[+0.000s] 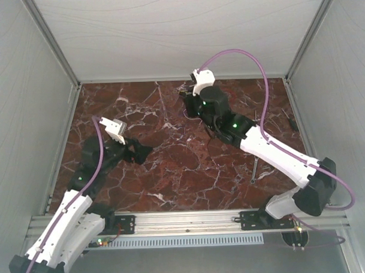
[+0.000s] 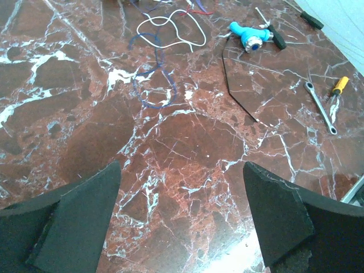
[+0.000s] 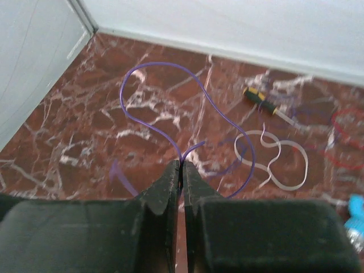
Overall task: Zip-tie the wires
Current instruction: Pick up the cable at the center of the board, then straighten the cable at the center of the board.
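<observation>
Bright, even overhead light, soft shadows. Glare patch on worktop (image 2: 187,153) low in left wrist view. Right wrist view slightly blurry; fingers (image 3: 162,190) dark, soft-edged.

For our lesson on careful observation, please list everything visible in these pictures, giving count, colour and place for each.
wires: one loose tangle, purple, white and red, far centre
black strip: one, thin, maybe a zip tie, right of the wires
blue-handled tool: one, bright blue, at the strip's far end
black-handled tools: two, beyond the blue one
wrench: one, silver, right side
screwdriver: one, orange handle, beside the wrench
table: one, red-brown marble
walls: white, on three sides
left gripper: one, black, open over bare table
right gripper: one, black, shut on a purple strand of the wires
</observation>
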Tool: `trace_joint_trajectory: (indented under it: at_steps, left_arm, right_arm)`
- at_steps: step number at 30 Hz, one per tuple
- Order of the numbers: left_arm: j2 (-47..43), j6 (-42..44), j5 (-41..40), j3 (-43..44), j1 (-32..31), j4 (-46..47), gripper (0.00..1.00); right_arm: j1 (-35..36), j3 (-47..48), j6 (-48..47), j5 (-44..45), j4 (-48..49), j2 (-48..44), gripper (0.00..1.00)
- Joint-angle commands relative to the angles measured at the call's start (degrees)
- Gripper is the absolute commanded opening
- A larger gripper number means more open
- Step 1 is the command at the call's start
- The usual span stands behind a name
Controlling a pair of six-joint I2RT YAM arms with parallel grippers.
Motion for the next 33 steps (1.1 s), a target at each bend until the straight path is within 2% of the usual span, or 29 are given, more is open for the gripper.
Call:
trace_joint_trajectory:
  at_steps: [1, 4, 11, 18, 25, 29, 33]
  left_arm:
    - [-1.62, 2.09, 3.98, 0.09, -0.41, 3.25, 0.88]
    - [-1.72, 2.41, 9.92, -0.18, -0.49, 4.34, 0.89]
    - [0.60, -6.52, 23.60, 1.62, -0.49, 11.04, 0.92]
    - [6.75, -7.92, 28.21, 4.71, -0.49, 13.48, 0.88]
    - [10.98, -12.71, 29.09, 5.17, -0.49, 19.77, 0.86]
    - [13.36, -16.34, 31.75, 5.05, -0.66, 23.94, 0.80]
    - [14.91, -19.70, 35.62, 3.98, -1.08, 29.55, 0.63]
  right_arm:
    - [0.15, -4.92, 14.59, -2.34, -5.02, -7.70, 0.00]
    - [0.07, -10.93, 18.30, -5.83, -4.23, -10.88, 0.00]
    - [0.19, -19.26, 19.02, -16.63, 1.16, -16.40, 0.00]
    - [0.15, -24.08, 18.50, -24.24, 6.35, -21.49, 0.00]
    - [0.16, -26.69, 19.02, -25.92, 7.58, -23.70, 0.00]
    - [0.15, -27.50, 18.97, -26.99, 8.36, -24.26, 0.00]
    - [0.15, -27.86, 19.01, -27.38, 8.84, -24.39, 0.00]
